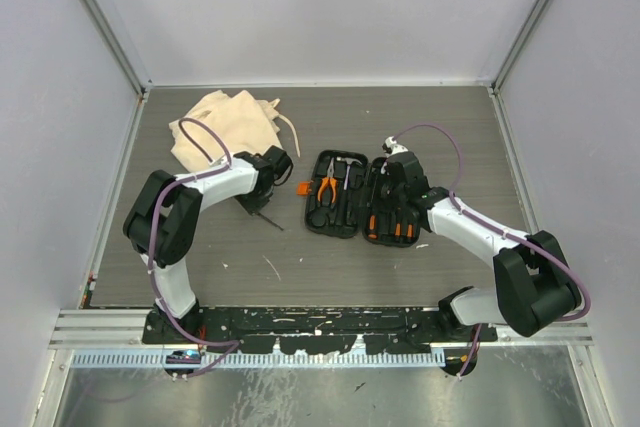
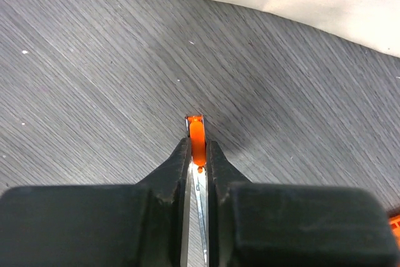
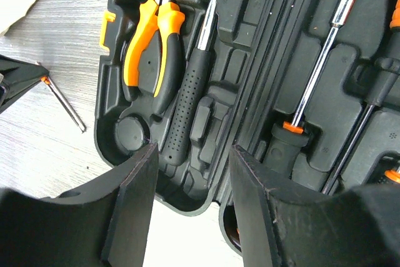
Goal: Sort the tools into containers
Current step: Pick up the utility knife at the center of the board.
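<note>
While our left end effector (image 2: 198,148) clamps a slim utility knife with an orange slider (image 2: 197,130) over the desk (image 2: 94,92) near the cloth bag (image 1: 225,122), our right end effector (image 3: 192,154) hangs half open and empty above the tool case (image 3: 250,60). We spot pliers (image 3: 153,48) and hammer (image 3: 187,92) seated inside.

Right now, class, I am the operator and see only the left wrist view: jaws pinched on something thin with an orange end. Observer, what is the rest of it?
Observer: In the right wrist view the thin steel tool is a bare shaft, left of the open case and apart from it.
Operator: What is in the case?
Observer: Pliers and a hammer sit in its left half.
Operator: And the right arm?
Observer: The right gripper hovers over the case, jaws open.
</note>
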{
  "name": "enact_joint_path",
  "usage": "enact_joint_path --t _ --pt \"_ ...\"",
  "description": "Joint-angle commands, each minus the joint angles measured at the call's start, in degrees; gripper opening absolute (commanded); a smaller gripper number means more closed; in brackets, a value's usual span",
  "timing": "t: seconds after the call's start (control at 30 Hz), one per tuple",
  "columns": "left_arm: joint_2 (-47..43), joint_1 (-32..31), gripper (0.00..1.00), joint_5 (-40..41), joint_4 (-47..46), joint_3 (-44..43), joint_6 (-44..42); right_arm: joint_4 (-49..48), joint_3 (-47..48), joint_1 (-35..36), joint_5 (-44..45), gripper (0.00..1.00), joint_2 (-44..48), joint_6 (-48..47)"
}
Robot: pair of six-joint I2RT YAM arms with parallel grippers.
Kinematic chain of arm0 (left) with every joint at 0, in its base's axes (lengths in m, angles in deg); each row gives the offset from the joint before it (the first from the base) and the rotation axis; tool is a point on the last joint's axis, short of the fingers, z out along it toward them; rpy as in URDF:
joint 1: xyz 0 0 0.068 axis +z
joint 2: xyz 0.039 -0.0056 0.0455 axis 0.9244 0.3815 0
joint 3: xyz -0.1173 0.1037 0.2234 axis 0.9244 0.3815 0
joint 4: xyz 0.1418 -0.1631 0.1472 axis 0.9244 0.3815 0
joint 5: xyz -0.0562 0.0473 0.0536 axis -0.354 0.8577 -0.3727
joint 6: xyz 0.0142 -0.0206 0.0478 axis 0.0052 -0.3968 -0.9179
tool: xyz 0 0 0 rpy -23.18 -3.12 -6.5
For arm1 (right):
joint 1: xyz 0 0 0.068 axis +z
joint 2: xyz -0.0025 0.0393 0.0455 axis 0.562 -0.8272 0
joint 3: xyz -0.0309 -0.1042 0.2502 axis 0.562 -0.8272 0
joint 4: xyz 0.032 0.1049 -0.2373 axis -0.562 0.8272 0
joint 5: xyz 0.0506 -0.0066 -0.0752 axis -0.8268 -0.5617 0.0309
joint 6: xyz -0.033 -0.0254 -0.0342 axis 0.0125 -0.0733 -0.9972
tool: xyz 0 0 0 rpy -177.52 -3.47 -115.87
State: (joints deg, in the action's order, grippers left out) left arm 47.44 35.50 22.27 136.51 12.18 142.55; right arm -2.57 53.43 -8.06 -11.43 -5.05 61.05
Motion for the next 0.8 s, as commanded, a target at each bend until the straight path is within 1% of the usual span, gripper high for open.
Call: enact_joint_path --t 0.0,0.13,0.3,0.57,0.77 --pt "1.1 0.4 0.06 3.0 1.5 -0.7 -3.4 -1.8 0.2 -0.1 -0.3 0.54 1.1 0.8" --pt "1.5 0.4 0.00 2.0 0.9 -1.7 -6.6 -1.7 0.2 -0.1 -0.1 0.54 1.4 0.7" --pt "0.2 0.3 0.00 0.8 0.9 -3.7 -12.3 -1.2 0.2 -0.1 0.8 0.54 2.2 0.7" --pt "-4.6 -0.5 0.00 -3.2 -7.0 -4.2 -24.4 -0.8 0.1 -0.1 3.3 0.54 3.6 1.6" --pt "-5.4 -3.1 0.00 -6.5 -8.6 -8.0 -28.3 1.7 0.3 -0.1 7.3 0.54 5.7 2.0"
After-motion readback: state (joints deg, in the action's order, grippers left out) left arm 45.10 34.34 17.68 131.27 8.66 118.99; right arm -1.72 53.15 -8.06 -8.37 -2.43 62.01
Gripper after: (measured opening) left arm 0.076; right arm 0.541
